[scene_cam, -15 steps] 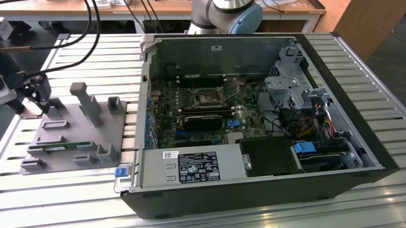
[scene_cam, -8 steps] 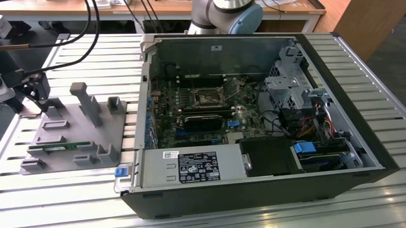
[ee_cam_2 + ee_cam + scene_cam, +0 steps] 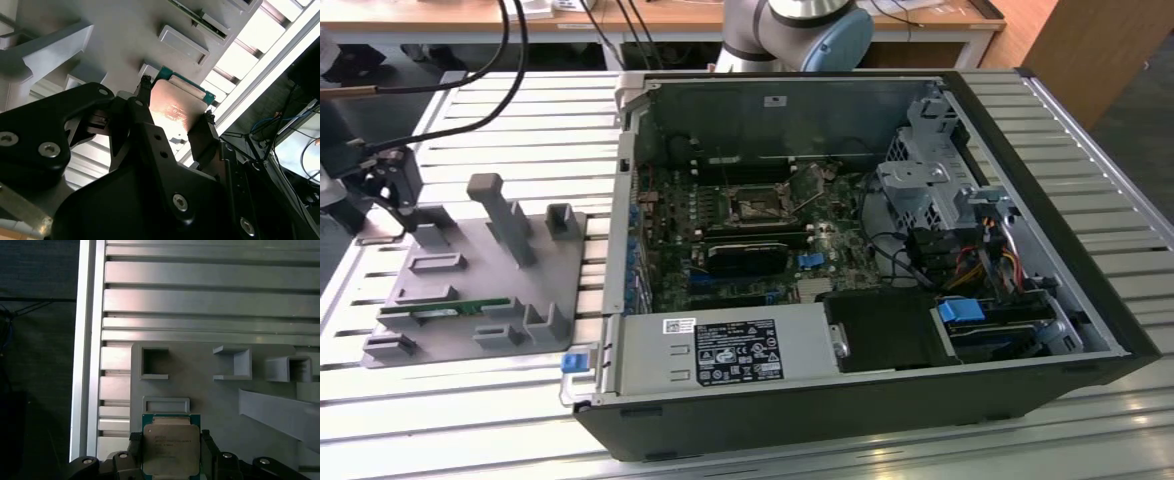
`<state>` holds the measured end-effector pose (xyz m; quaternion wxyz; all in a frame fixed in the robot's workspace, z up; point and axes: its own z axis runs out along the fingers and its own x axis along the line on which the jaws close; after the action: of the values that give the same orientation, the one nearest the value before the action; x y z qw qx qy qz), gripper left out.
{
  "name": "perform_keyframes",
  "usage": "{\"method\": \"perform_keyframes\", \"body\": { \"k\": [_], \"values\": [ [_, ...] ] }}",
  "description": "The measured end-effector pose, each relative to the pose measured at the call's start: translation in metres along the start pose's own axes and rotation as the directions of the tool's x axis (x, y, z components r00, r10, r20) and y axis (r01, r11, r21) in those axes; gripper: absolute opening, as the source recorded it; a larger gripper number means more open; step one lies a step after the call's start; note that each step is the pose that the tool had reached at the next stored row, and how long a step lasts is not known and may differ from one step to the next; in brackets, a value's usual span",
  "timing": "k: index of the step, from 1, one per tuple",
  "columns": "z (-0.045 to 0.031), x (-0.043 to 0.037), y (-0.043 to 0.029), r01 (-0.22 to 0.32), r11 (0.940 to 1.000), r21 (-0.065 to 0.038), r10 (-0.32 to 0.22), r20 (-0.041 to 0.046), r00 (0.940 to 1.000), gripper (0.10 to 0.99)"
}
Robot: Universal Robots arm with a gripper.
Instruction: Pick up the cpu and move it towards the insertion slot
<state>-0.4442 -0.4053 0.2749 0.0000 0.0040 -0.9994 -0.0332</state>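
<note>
In both wrist views the cpu (image 3: 171, 447) (image 3: 175, 107), a flat square chip with a silver top and a green rim, sits between the black fingers (image 3: 207, 446) of my gripper (image 3: 171, 452) (image 3: 175, 120). The jaws press on two opposite edges, so the gripper is shut on the chip. Right behind the chip lies the grey fixture plate (image 3: 210, 400). In the exterior view my gripper (image 3: 390, 185) hangs over the far corner of that plate (image 3: 467, 290) on the exterior view's left. The insertion slot (image 3: 757, 207) lies inside the open computer case, well off toward the exterior view's right.
The fixture plate carries upright grey posts (image 3: 500, 215), square pockets (image 3: 155, 362) and a green memory stick (image 3: 443, 311). The black computer case (image 3: 854, 400) lies open with its wall (image 3: 624, 200) between plate and socket. Black cables (image 3: 480, 95) trail over the slatted aluminium table (image 3: 520, 110).
</note>
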Motion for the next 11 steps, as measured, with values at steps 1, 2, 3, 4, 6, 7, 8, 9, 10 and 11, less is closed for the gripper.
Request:
{"method": "perform_keyframes", "body": {
  "k": [1, 2, 3, 4, 6, 7, 8, 9, 10, 11],
  "values": [
    [-0.0016, 0.0000, 0.0001, 0.000, 1.0000, 0.000, 0.000, -0.0001, 1.0000, 0.545],
    [-0.0029, 0.0000, 0.0002, 0.000, 1.0000, 0.000, 0.000, -0.0001, 1.0000, 0.545],
    [-0.0042, 0.0000, 0.0003, 0.000, 1.0000, 0.000, 0.000, 0.0000, 1.0000, 0.545],
    [-0.0055, 0.0000, 0.0004, 0.000, 1.0000, 0.000, 0.000, 0.0000, 1.0000, 0.545],
    [-0.0086, 0.0000, 0.0006, 0.000, 1.0000, 0.000, 0.000, 0.0000, 1.0000, 0.545],
    [-0.0101, 0.0000, 0.0007, 0.000, 1.0000, 0.000, 0.000, 0.0000, 1.0000, 0.545],
    [-0.0116, 0.0000, 0.0008, 0.000, 1.0000, 0.000, 0.000, 0.0000, 1.0000, 0.545],
    [-0.0130, 0.0000, 0.0009, 0.000, 1.0000, 0.000, 0.000, 0.0000, 1.0000, 0.545],
    [-0.0145, 0.0000, 0.0009, 0.000, 1.0000, 0.000, 0.000, 0.0000, 1.0000, 0.545],
    [-0.0157, 0.0000, 0.0010, 0.000, 1.0000, 0.000, 0.000, 0.0000, 1.0000, 0.545]
  ]
}}
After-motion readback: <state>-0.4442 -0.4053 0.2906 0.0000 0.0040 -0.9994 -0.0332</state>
